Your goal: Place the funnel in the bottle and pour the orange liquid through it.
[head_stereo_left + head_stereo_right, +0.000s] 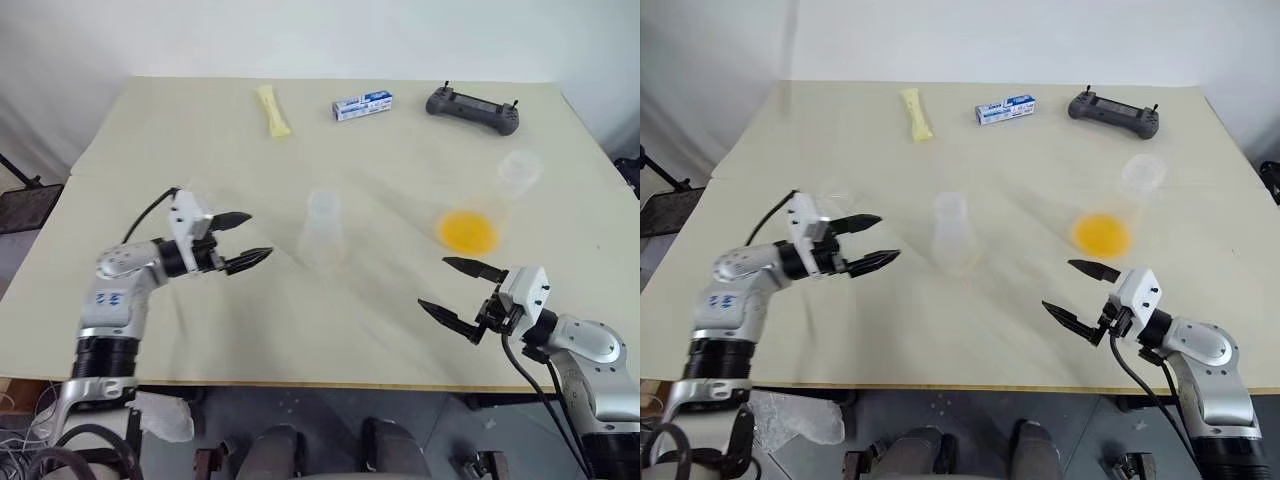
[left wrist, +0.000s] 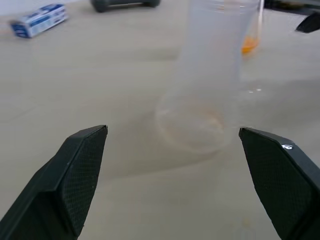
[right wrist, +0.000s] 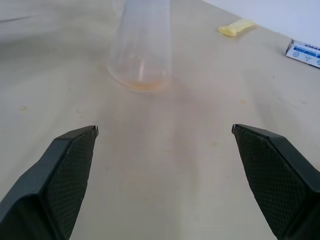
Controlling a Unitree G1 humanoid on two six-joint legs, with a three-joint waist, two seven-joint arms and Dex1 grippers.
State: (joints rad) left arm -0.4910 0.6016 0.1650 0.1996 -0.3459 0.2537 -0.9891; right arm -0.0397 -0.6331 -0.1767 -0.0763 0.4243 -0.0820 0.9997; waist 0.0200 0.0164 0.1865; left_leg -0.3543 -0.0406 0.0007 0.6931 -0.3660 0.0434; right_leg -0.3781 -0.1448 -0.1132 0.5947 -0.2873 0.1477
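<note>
Left eye view, from the left: left gripper [image 1: 258,234] released, black fingers spread wide, nothing between them, held above the table [image 1: 400,330] near its left side and pointing toward the middle. Farther back, a yellow packet [image 1: 273,110] lying flat near the far edge. At the middle of the table, the bottle [image 1: 322,232], clear, upright, wide at the base and narrower above, just right of the left fingertips but apart from them. Behind it, near the far edge, a blue and white box [image 1: 362,105], then a dark controller [image 1: 472,108] to its right. Right of the bottle and well apart from it, a clear cup [image 1: 520,170] standing upright, with the orange liquid [image 1: 467,231] pooled shallow at its bottom. Nearest the front edge on the right, right gripper [image 1: 433,283] likewise released and empty, fingers wide, pointing toward the middle, just in front of the cup and not touching it.

Left wrist view: bottle [image 2: 210,90] straight ahead between the two open fingers, clear of both. Right wrist view: bottle [image 3: 142,50] ahead too, farther off, a faint orange tint at its base.
</note>
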